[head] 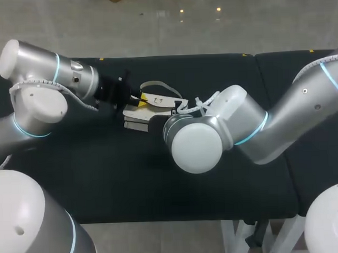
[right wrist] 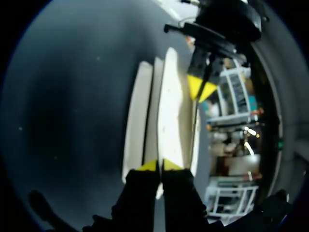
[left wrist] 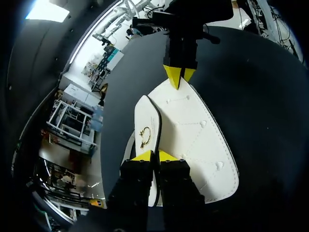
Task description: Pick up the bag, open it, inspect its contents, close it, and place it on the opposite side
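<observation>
2 grippers are clamped onto the white bag [head: 156,100], which is seen just above the centre of the frame, over the black table [head: 104,178]. The left gripper [left wrist: 154,155] is pinched shut on the flap's edge, right beside the gold clasp [left wrist: 145,137]. The right gripper [right wrist: 158,165] is closed tight on the opposite end. The strap [head: 155,83] is looped behind the bag.
</observation>
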Controlling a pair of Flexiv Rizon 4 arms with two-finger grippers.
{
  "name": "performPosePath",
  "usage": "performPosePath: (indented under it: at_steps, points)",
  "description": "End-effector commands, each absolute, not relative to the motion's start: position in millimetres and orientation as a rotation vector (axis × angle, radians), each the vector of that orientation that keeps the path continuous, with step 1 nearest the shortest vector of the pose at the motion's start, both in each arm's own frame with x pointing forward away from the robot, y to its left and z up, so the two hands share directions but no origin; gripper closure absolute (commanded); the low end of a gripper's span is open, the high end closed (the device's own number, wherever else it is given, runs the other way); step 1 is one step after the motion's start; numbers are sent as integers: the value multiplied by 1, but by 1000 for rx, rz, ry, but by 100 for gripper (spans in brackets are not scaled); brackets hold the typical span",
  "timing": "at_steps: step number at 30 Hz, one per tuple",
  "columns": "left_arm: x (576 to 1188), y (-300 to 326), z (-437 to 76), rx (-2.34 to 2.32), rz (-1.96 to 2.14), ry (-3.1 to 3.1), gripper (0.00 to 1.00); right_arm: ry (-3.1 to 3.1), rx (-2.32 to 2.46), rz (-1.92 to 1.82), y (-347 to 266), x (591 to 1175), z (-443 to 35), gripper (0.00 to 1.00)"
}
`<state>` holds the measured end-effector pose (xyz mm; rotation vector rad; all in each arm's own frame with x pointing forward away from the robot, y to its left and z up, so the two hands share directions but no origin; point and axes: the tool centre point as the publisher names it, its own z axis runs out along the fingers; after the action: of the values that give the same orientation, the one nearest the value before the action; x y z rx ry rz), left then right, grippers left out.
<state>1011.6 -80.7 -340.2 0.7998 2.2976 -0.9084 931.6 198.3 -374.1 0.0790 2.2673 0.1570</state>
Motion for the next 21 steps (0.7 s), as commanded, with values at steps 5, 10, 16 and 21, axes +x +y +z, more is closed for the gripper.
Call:
performPosePath:
  at_steps: [5,10,16,21]
  points:
    - [1034,-75,-316,713,-1043,2498,100,2263,79,156,200,930,-377,100]
    - [1043,-76,-311,634,-1076,2602,100,2263,79,156,200,930,-377,100]
    - [1049,-76,-311,578,-1085,2653,100,2263,79,156,200,930,-377,100]
    - [1046,-76,-312,579,-1078,2658,100,2263,79,156,200,930,-377,100]
